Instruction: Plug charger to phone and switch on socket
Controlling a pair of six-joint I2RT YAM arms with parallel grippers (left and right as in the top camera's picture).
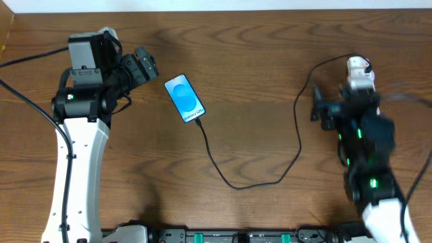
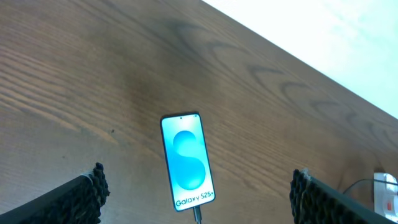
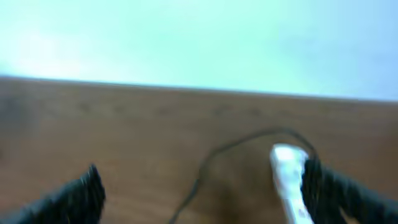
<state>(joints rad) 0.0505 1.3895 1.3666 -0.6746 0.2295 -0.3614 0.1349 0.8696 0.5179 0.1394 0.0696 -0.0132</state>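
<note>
Phone (image 1: 184, 98) lies diagonally on open table (image 1: 270, 54), charger (image 1: 256, 177) end pointing near-right; left hand (image 1: 147, 65) released nearby, right hand (image 3: 202, 183) released beside socket (image 1: 359, 73).

We are seeing the phone (image 1: 184, 98) glowing bright blue, with a deeper blue circle and dark lettering inside black edges. The charger (image 1: 256, 177) is showing black, and the socket (image 1: 360, 74) at three o'clock white. The table (image 1: 256, 54) is showing brown wood grain with darker streaks. The left arm (image 1: 77, 155) is showing white and black, the right arm (image 1: 368, 145) mostly black with green lights (image 1: 371, 182).
</note>
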